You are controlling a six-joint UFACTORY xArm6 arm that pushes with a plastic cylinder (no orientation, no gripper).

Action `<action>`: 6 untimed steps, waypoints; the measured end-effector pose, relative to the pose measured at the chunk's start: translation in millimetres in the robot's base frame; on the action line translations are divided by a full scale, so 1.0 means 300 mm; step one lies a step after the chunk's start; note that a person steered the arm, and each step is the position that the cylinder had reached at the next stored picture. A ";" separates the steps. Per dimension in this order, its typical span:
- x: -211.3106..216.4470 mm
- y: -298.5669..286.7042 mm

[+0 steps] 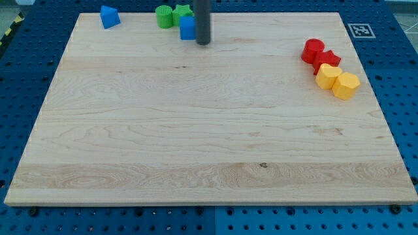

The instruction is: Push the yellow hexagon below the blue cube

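The yellow hexagon (345,85) lies at the view's right side of the wooden board, touching a second yellow block (327,76) on its upper left. The blue cube (187,27) sits near the view's top edge, left of centre. My tip (203,42) stands just to the right of the blue cube, touching or nearly touching it, far to the left of the yellow hexagon.
A green cylinder (164,16) and a green star-like block (182,12) sit just above and left of the blue cube. A blue wedge-like block (109,16) lies at the top left. A red cylinder (313,50) and a red star-like block (326,61) adjoin the yellow blocks.
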State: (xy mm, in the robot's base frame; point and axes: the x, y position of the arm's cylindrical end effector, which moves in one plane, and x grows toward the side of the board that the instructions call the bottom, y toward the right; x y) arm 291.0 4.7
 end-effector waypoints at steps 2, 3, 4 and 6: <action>0.314 0.239; 0.462 0.452; 0.596 0.655; 0.498 0.923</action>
State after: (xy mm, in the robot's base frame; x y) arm 440.3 281.5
